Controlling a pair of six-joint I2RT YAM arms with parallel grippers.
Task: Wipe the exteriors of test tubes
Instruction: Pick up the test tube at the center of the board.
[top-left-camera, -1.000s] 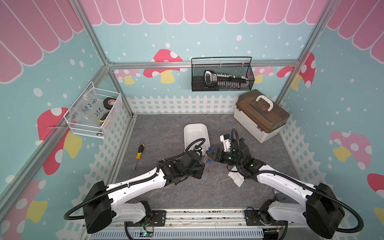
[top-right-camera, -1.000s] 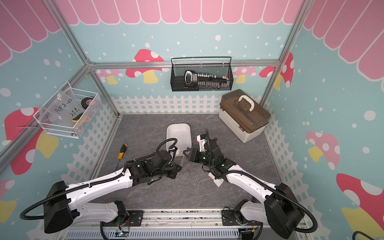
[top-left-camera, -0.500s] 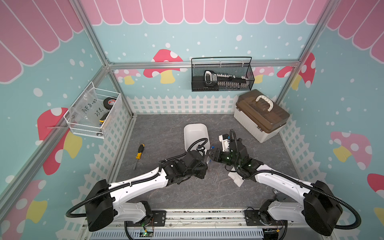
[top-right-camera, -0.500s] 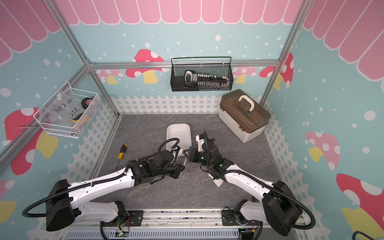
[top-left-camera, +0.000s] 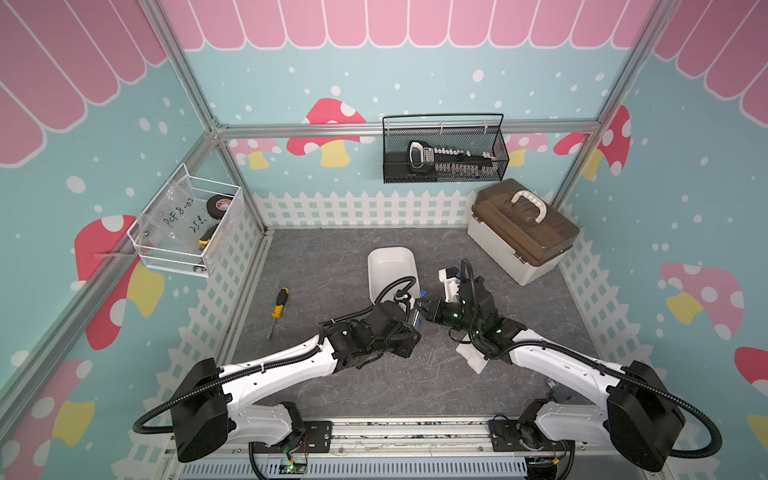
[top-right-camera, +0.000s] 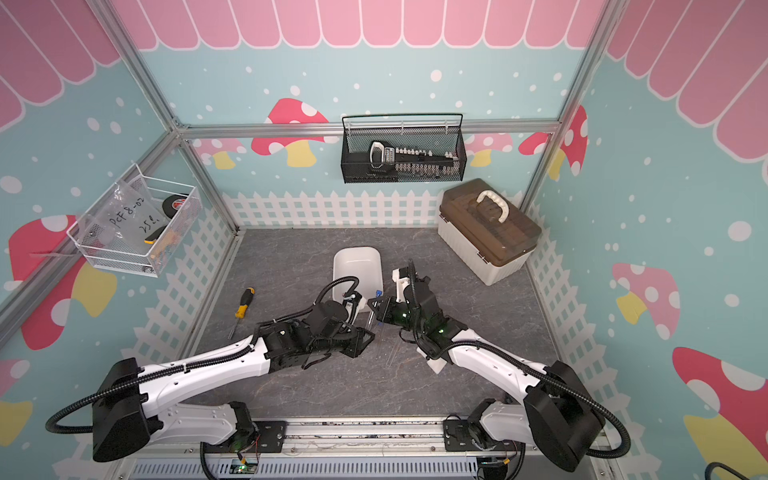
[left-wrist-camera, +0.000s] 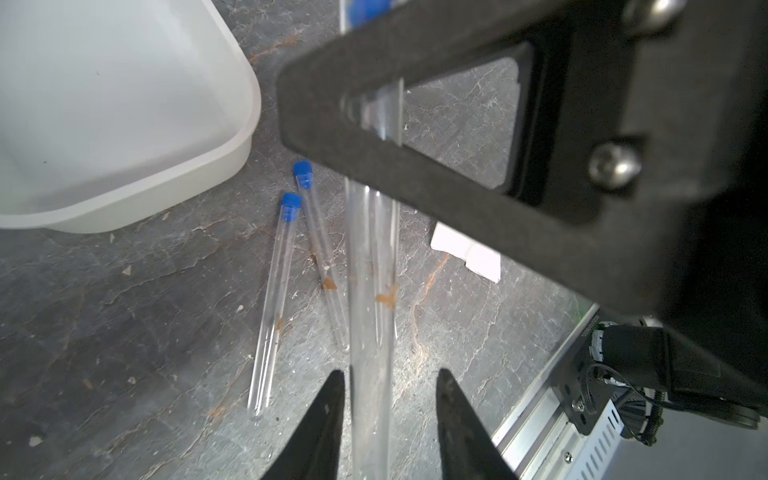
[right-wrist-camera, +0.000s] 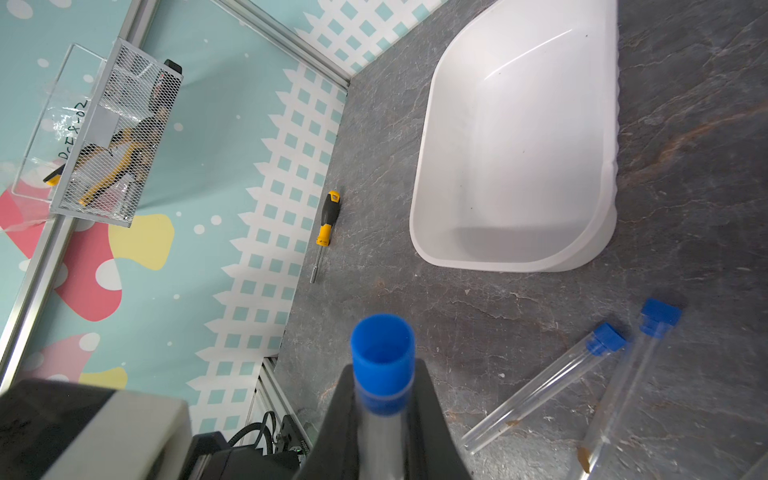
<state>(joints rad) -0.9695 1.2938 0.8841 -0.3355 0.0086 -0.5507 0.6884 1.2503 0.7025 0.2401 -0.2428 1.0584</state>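
A clear test tube (left-wrist-camera: 370, 291) with a blue cap (right-wrist-camera: 382, 353) hangs above the grey floor between the two arms. My right gripper (right-wrist-camera: 383, 370) is shut on it just under the cap, also seen in a top view (top-left-camera: 424, 309). My left gripper (left-wrist-camera: 389, 371) is open around the tube's lower part, with a gap on one side. Two other capped test tubes (left-wrist-camera: 274, 307) (left-wrist-camera: 322, 257) lie on the floor beside the tray, with brown stains on them; they also appear in the right wrist view (right-wrist-camera: 544, 386) (right-wrist-camera: 623, 386).
A white tray (top-left-camera: 390, 270) stands just behind the grippers. A white wipe (top-left-camera: 471, 357) lies under the right arm. A yellow-and-black screwdriver (top-left-camera: 277, 307) lies at the left. A brown-lidded toolbox (top-left-camera: 523, 232) sits back right. Wire baskets hang on the walls.
My right gripper has shut on the tube under the cap. My left gripper, shut on the tube before, has opened around it.
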